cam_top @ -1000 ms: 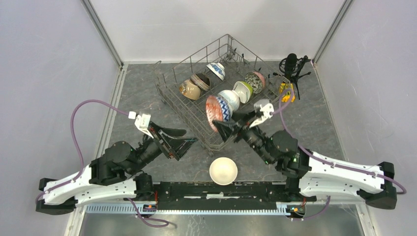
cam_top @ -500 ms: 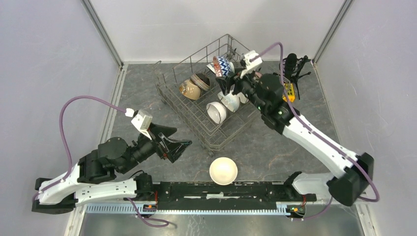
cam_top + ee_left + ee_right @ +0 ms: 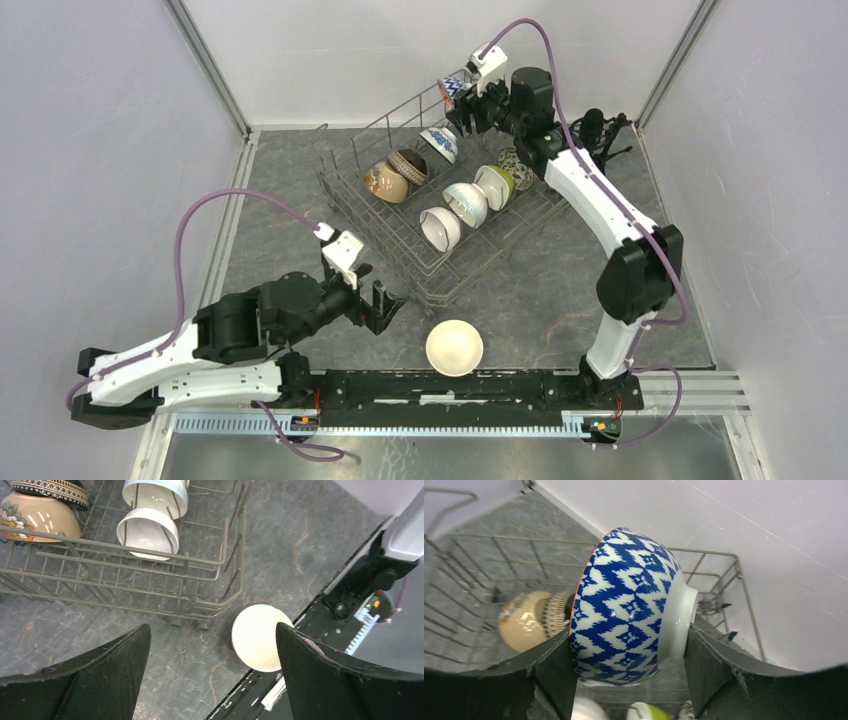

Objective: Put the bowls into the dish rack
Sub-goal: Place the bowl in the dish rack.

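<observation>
While right gripper (image 3: 628,630) pinches blue-patterned bowl (image 3: 629,605) over dish rack (image 3: 395,235) | left gripper (image 3: 212,630) wide, empty | microphone (image 3: 592,130), apparently, beside rack | grey table (image 3: 560,290), white walls (image 3: 100,120)

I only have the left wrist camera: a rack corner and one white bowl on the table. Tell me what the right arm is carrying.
Observer: The right gripper is shut on a blue-and-white patterned bowl, turned on its side.
Operator: Give me its position relative to the rack.
Observer: In the top view it appears held above the far corner of the dish rack, not yet set between the tines.
Operator: Name something in the rack outside my frame.
Observer: A lime green bowl stands on edge, right beside a pale blue bowl.
</observation>
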